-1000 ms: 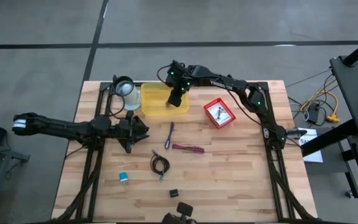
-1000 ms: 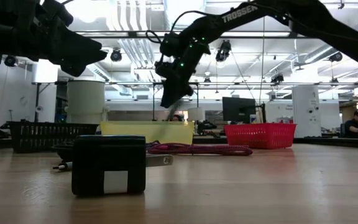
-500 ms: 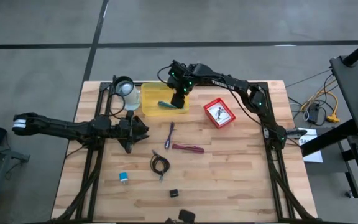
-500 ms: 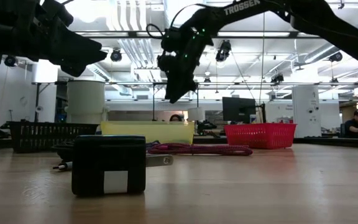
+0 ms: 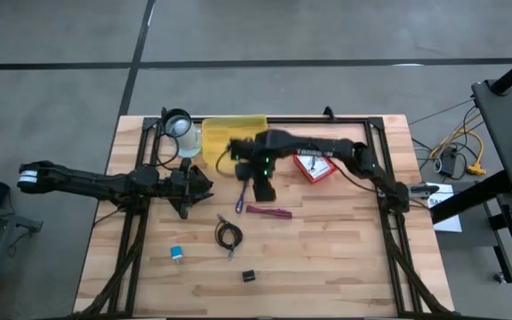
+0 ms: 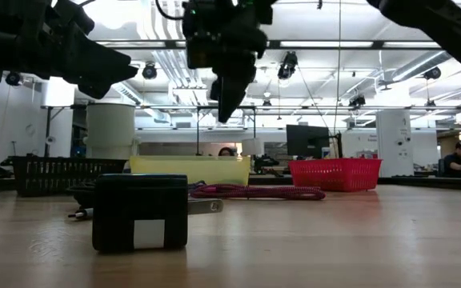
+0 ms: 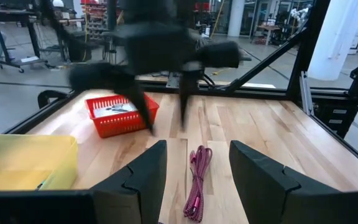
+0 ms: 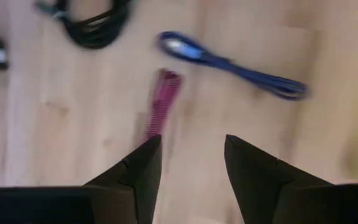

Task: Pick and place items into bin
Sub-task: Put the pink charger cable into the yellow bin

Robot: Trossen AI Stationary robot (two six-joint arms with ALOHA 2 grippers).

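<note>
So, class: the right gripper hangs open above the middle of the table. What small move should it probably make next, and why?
Probably lower the right gripper onto the blue bundled cable or the maroon strip. Its fingers are open and empty, both items lie loose on the table just beside it, and its wrist view looks straight down at them. The yellow bin is close behind.
</note>
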